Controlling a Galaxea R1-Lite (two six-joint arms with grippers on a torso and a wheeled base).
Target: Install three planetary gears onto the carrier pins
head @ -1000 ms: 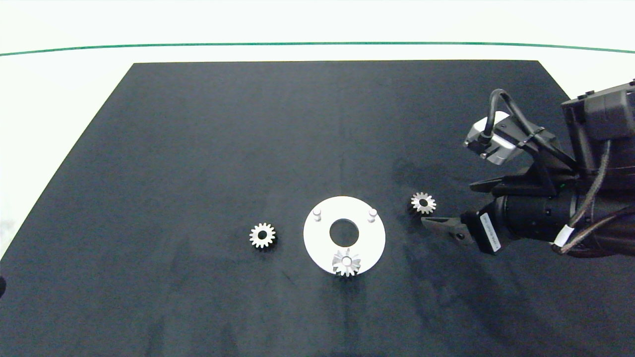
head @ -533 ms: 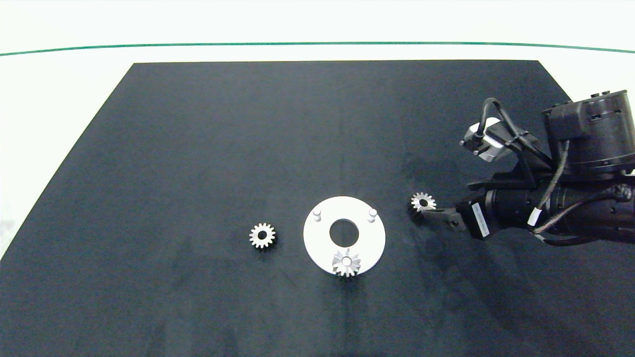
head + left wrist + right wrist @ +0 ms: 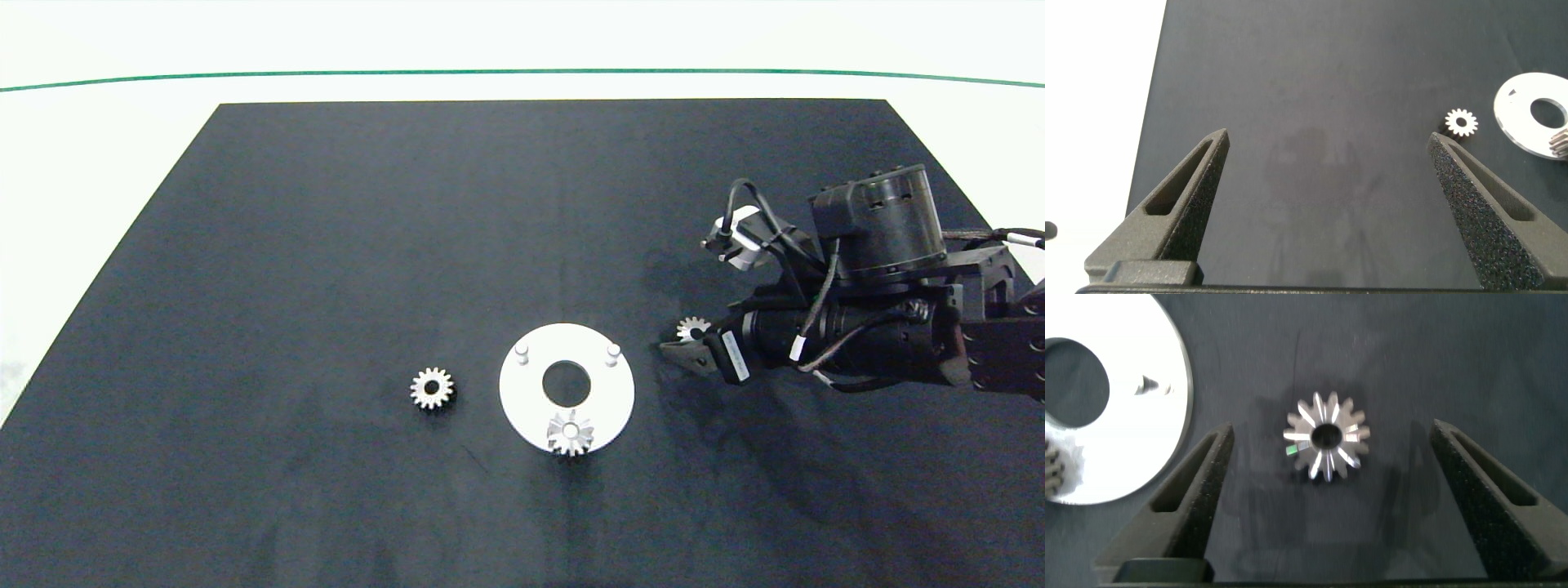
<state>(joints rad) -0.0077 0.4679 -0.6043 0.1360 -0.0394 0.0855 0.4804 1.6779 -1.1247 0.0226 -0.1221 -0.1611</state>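
Right hand (image 3: 1327, 506), two dark grey textured fingers on a black arm, hangs low over the black mat (image 3: 326, 245) that covers the desk, just to the right of the flat white round carrier disc (image 3: 522, 396). Its fingers are spread wide, one on each side of a small silver metal spur gear (image 3: 1327, 447), and neither finger touches it. That gear lies flat on the mat, centre hole up, near the disc's right edge; from the head view only part of it shows (image 3: 692, 328) past the arm's body.

On the disc, a second silver spur gear (image 3: 570, 433) sits on the pin nearest the camera, at the disc's near rim. The other two short white cylindrical carrier pins stand bare: one at the upper left (image 3: 522, 352) of the large centre hole, one at the upper right (image 3: 613, 349).

A third silver spur gear (image 3: 432, 389) lies flat on the mat just left of the disc, apart from it.

Left hand (image 3: 1327, 208), grey fingers likewise set wide apart and holding nothing, is out of the head view; its own camera looks over bare mat toward the third gear and the disc beyond.
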